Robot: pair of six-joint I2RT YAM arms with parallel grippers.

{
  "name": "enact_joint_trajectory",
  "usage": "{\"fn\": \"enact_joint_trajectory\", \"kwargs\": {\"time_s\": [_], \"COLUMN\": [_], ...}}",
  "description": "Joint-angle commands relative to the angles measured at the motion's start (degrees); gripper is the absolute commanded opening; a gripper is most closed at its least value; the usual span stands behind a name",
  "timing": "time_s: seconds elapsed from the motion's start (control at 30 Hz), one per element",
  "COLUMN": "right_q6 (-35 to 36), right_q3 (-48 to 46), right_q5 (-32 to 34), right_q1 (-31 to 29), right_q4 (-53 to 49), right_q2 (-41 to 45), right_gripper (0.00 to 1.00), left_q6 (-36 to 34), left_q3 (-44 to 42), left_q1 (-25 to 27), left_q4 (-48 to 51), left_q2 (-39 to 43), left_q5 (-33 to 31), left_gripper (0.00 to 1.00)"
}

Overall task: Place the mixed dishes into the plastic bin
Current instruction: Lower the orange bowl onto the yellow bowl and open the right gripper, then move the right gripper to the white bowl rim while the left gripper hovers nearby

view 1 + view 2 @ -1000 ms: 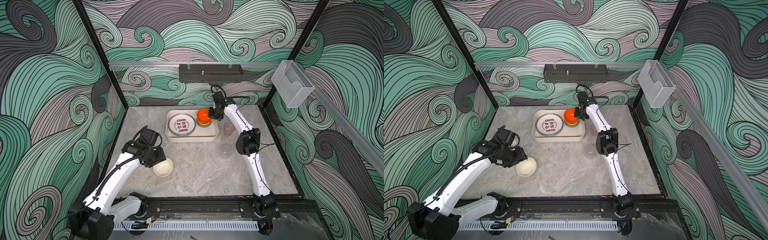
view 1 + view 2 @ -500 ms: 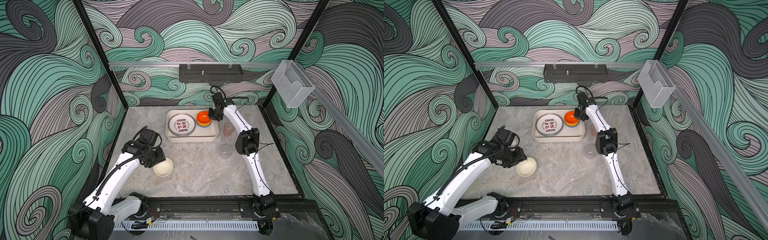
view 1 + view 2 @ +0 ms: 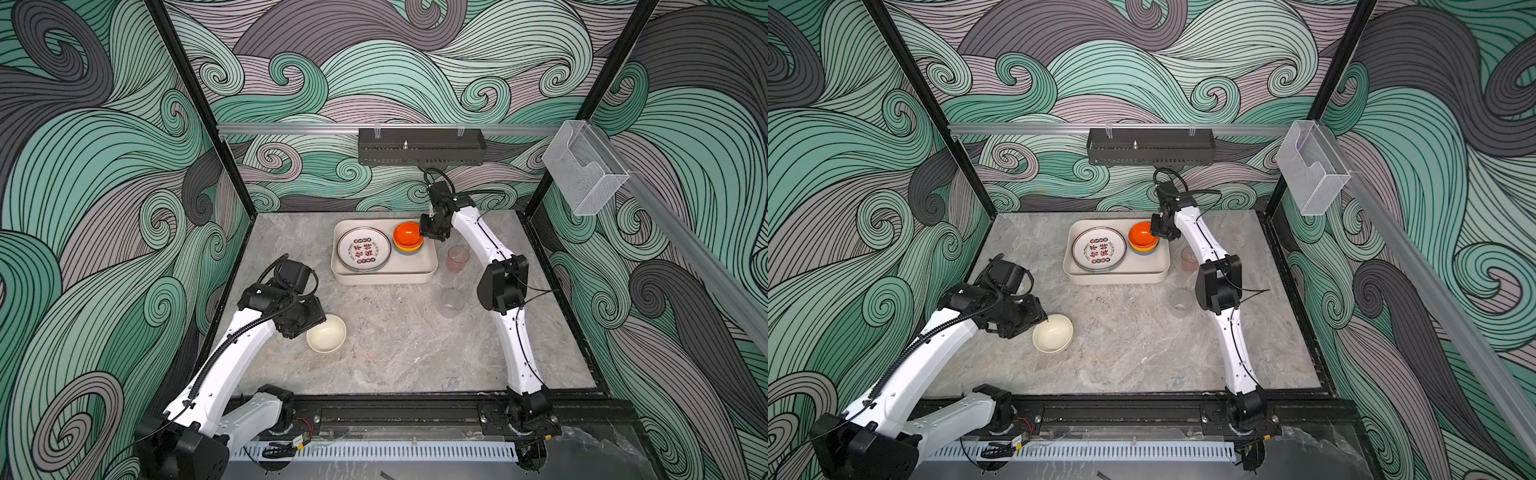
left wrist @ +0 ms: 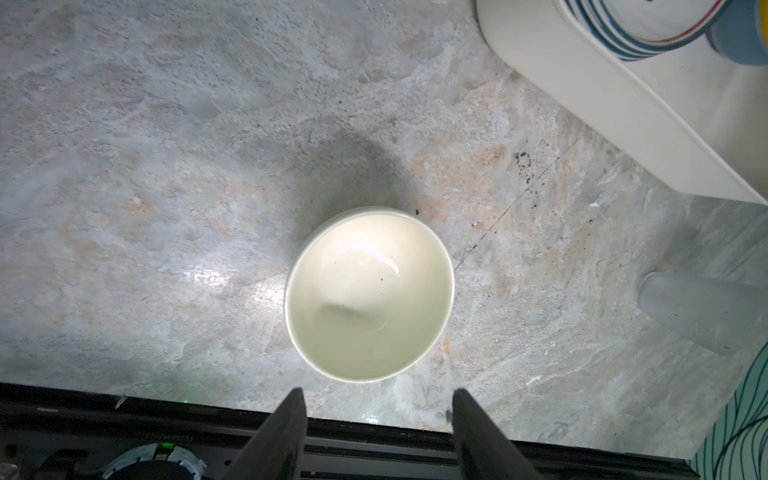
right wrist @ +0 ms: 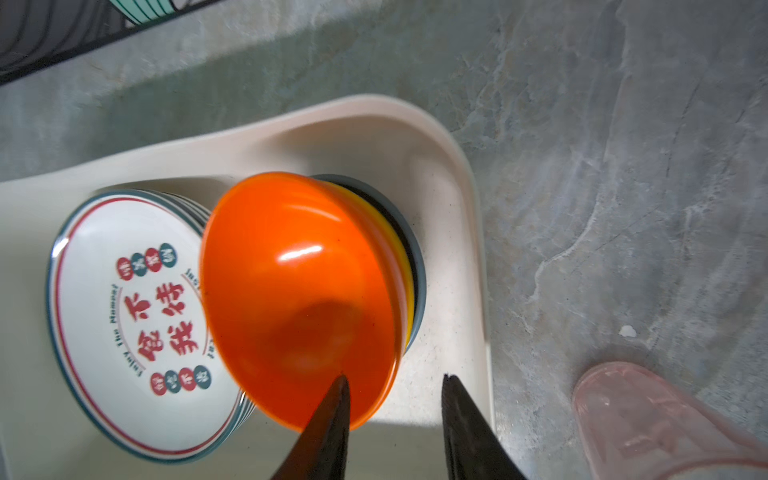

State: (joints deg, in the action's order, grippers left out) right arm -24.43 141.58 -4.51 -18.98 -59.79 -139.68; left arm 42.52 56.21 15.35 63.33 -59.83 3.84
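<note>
The table (image 3: 395, 357) lies bare across its near and middle stretch, a wide way between the cream bowl (image 3: 327, 333) and the clear cup (image 3: 452, 302). The left gripper (image 4: 377, 392) stands with jaws apart just short of that bowl, nothing between them. Inside the bin (image 3: 384, 277), plates (image 3: 363, 250) fill one half and a tilted orange bowl (image 3: 407, 234) tops a stack in the far corner beside them; only the near floor in front of that stack is free. The right gripper (image 5: 395, 378) straddles the orange bowl's rim, jaws apart. A pink cup (image 3: 458, 258) and the clear cup crowd the gap between bin and right arm (image 3: 503, 286).
</note>
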Motion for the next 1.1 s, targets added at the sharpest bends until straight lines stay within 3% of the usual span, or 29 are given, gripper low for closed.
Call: {"fn": "enact_joint_trajectory", "kwargs": {"time_s": [0.0,0.27,0.7,1.07], "right_q6": [1.3,2.2,2.5,5.1], "right_q3": [-2.3,-17.1,-48.0,-65.0], "right_q5": [0.0,-6.2,-24.5,-32.4], "right_q1": [0.2,-0.9,-3.2,-8.1], "right_q4": [-0.1,5.6,21.7,28.2], "right_q2": [6.1,17.8,38.9,50.5], "right_gripper": [0.4,0.43,0.45,0.49], "left_q6": [1.0,2.6,5.4,5.7], "left_q3": [-0.3,-2.4,-6.4,-10.6], "left_q1": [-0.8,-1.6,-2.2,-2.2], "left_q4": [3.2,4.0,3.0,-1.1], "left_q2": [1.2,1.4,1.5,-1.9], "left_q5": [-3.4,-3.6,-5.0,-2.5], "left_gripper": [0.62,0.63,0.57,0.54]}}
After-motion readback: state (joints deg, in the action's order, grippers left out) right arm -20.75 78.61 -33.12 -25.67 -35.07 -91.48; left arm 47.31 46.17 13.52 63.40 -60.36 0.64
